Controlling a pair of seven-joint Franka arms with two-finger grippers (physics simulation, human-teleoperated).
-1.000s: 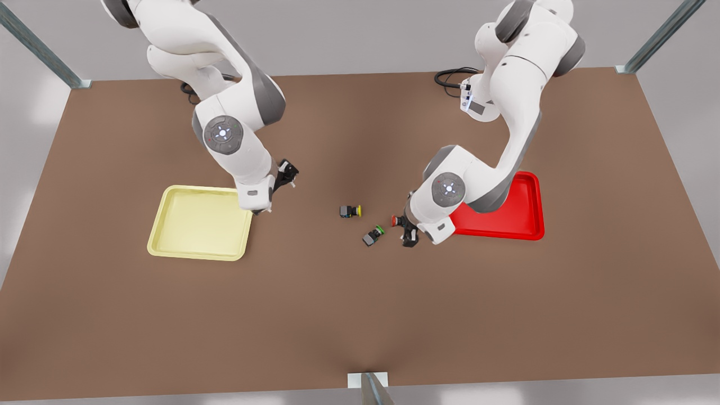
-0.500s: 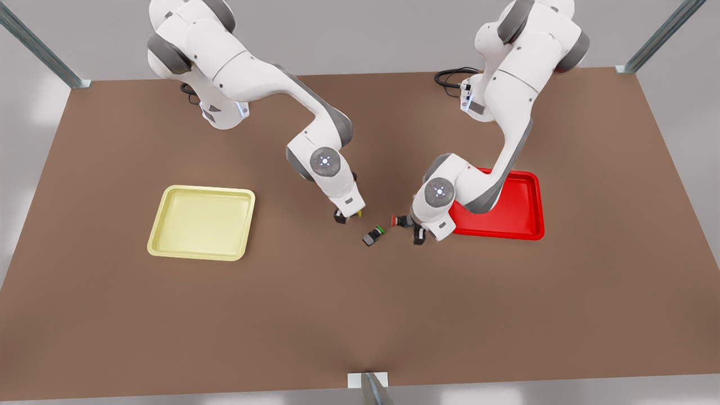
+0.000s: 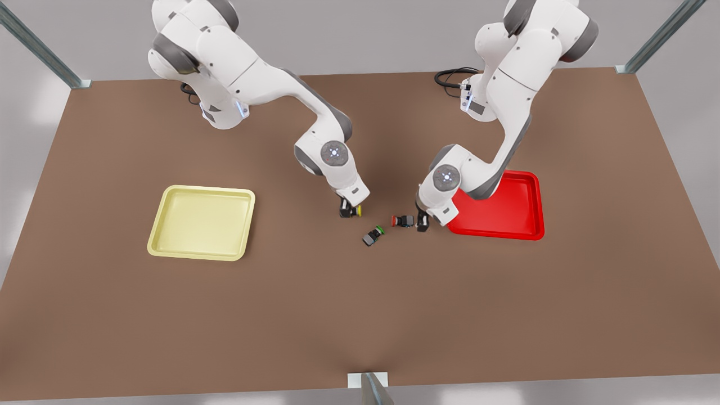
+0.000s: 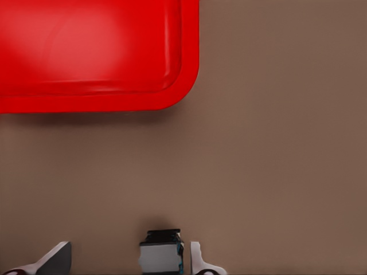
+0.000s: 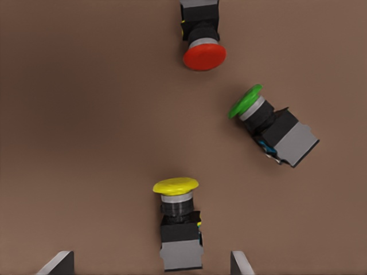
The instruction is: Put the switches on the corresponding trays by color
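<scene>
Front view: brown desk [image 3: 169, 315], three switches lying on their sides near its middle. Yellow switch [image 3: 350, 211] toward the front view's left, green switch [image 3: 372, 235] just beside it and nearer the camera, red switch [image 3: 402, 220] toward the front view's right. All three apart from each other, none in a tray. Pale yellow tray [image 3: 160, 236] well off to the front view's left; red tray [image 3: 531, 233] to the front view's right, near the red switch.

Right tool [image 3: 349, 209] down at the yellow switch. Right wrist view: fingertips [image 5: 57, 262] spread wide, the switch body between them with clear gaps on both sides, not gripped.

Left tool [image 3: 421, 224] low over the desk between the red switch and the red tray. Left wrist view: fingers [image 4: 195, 258] open, a dark switch body [image 4: 161, 255] between them, close to one finger; contact not discernible. Red tray corner [image 4: 183, 86] beyond.
</scene>
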